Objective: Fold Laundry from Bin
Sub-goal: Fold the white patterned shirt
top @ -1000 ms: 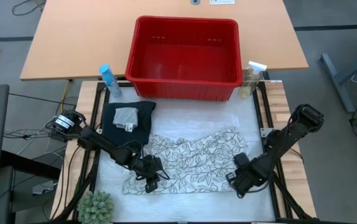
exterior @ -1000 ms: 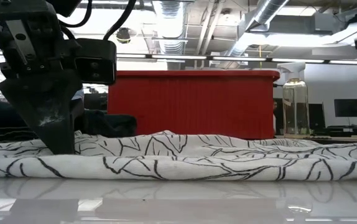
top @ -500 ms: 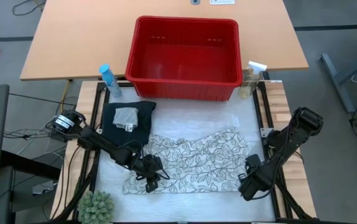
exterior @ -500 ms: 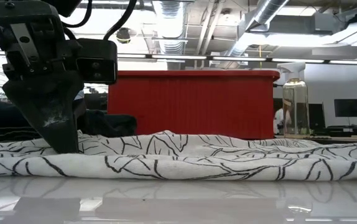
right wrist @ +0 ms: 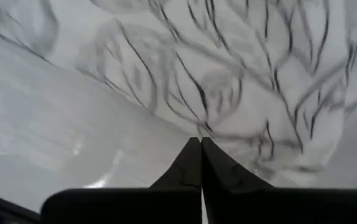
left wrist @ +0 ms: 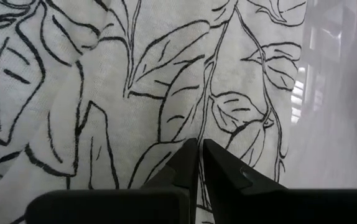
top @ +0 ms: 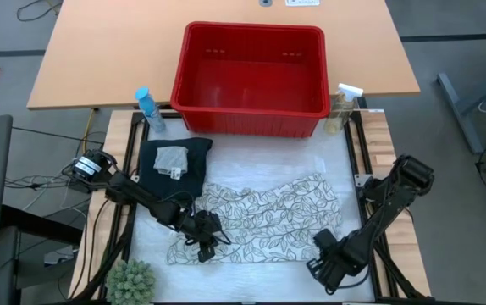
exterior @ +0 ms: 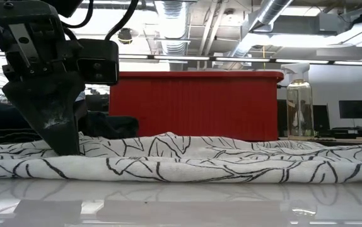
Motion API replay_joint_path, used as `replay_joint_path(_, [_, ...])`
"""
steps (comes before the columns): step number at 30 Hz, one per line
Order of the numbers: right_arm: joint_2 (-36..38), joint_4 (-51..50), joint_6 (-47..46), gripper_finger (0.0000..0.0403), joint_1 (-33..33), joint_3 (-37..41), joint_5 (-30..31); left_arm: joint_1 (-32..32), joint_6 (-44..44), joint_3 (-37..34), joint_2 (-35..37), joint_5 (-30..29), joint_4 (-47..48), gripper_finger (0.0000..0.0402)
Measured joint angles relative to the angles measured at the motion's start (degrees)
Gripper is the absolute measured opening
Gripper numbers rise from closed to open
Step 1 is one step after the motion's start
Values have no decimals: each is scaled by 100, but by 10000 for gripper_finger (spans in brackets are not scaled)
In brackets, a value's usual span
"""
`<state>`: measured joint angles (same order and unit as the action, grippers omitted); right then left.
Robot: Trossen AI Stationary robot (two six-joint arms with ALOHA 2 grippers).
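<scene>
white table covering (top: 251,152) fills the work area, with the red bin (top: 251,68) at its far edge looking empty from above and the laundry out on the surface: the dark trousers (top: 173,169) with the small grey cloth (top: 172,159) on top lie folded near the bin's left corner, and the leaf-print cloth (top: 260,220) is spread wide in the middle. the left gripper (top: 207,240) is pressed onto the cloth's near left part, fingers closed; whether they pinch a fold or only rest on it is hard to tell from the wrist view. the right gripper (top: 321,264) is moving, closed, by the cloth's near right corner, a little above the table, seemingly holding nothing. to fold well, the right side likely needs to reopen, slide under the hem and take a true corner, matched with the left, so both lift evenly. room is good toward the far edge of the cloth; the trousers, the blue spray bottle (top: 148,108), the clear spray bottle (top: 342,108) and the plant (top: 131,281) crowd the margins.
</scene>
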<state>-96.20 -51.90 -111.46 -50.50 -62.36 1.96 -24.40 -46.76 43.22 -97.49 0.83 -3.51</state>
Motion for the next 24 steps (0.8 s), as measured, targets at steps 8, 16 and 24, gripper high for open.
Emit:
replay_joint_path(8, [-367,-544,-150,31,-222,-3,-1275,-2,41,0,0,41,15,18])
replay_joint_path(16, [-318,-1705,-944,30,-469,-70,-2269,-4,109,0,-2,45,92,18])
replay_joint_path(24, [-90,-529,-758,18,-450,-510,-32,-4,152,0,-2,43,120,18])
